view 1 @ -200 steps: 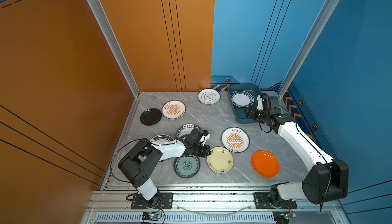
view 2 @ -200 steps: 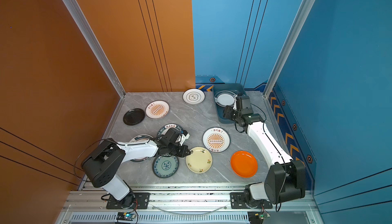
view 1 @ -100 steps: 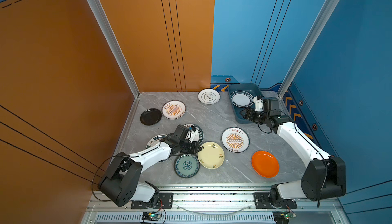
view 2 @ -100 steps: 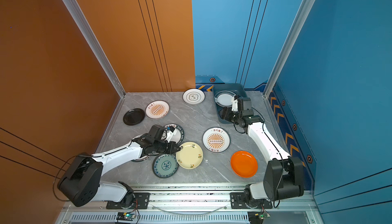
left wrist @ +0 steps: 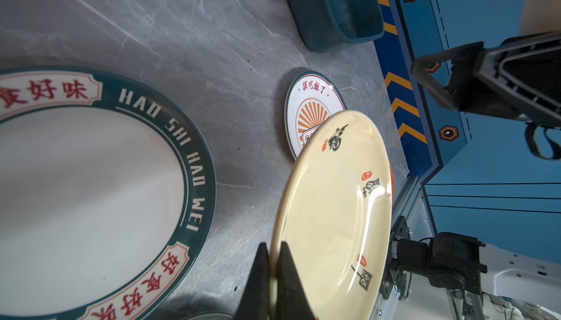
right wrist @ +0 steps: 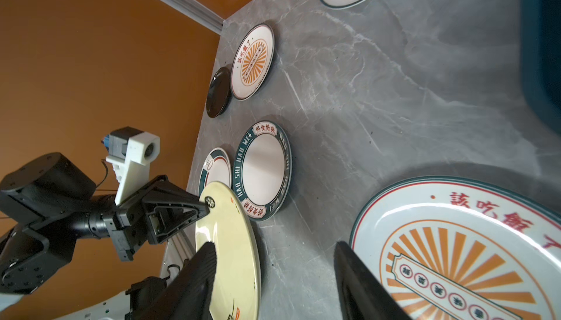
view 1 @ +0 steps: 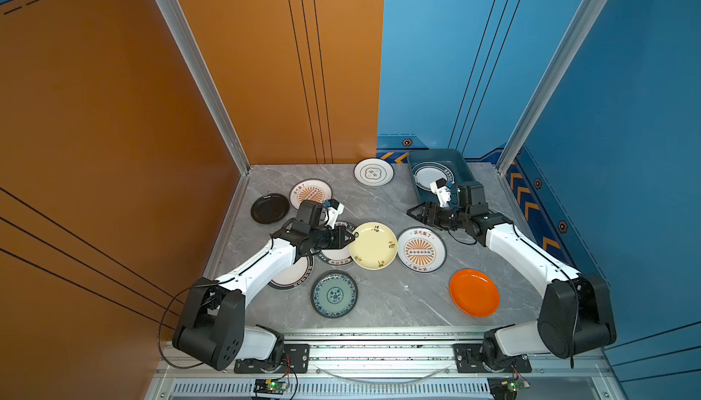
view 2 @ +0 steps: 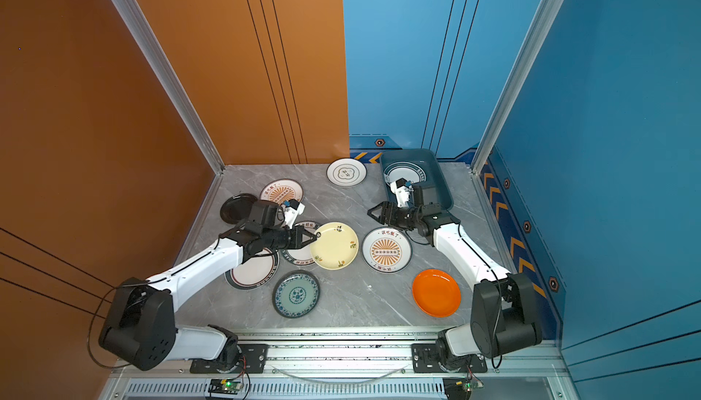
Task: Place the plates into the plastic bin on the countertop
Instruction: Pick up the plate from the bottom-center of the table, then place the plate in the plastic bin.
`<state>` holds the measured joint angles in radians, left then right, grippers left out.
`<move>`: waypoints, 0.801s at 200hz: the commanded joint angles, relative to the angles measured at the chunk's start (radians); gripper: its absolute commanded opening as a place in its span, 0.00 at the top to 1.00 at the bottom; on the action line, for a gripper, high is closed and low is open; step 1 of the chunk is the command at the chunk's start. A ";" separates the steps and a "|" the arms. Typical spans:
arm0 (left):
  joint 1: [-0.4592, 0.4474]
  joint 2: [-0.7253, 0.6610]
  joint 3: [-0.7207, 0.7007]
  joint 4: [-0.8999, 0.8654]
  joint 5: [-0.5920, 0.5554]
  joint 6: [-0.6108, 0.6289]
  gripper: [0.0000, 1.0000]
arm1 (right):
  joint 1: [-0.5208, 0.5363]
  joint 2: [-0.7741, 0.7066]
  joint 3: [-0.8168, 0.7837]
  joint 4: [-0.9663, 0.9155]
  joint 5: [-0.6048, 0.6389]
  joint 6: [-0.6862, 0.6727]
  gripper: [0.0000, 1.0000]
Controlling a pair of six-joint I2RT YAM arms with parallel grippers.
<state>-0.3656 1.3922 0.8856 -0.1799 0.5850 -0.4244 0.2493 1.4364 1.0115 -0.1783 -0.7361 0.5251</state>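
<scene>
cream-yellow plate has been lifted toward the middle of the worktop, rim pinched in the closed left claw; right claw, parted and empty, is held just beyond it, near the plastic bin.

The cream-yellow plate in my left claw bears black and red marks. The sunburst plate is white and orange.

Two units, left arm and right arm: white link shells, black cylindrical joints. Left gripper, right gripper: black triangular open-frame fingers, white camera bracket with blue connector behind. Thin black cable loops beside the aluminium base rail; black bolted mounting plates on it.
</scene>
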 commanded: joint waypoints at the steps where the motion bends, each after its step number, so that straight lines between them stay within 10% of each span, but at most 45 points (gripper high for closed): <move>1: 0.005 0.026 0.045 -0.041 0.045 0.023 1.00 | 0.036 0.024 0.013 -0.004 -0.036 -0.033 0.36; 160: 0.014 0.060 0.096 -0.019 0.049 0.006 1.00 | 0.128 0.136 0.042 -0.028 -0.142 -0.057 0.53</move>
<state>-0.3599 1.4445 0.9504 -0.2001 0.6003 -0.4232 0.3622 1.5475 1.0153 -0.1806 -0.8352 0.4931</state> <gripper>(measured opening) 0.076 0.509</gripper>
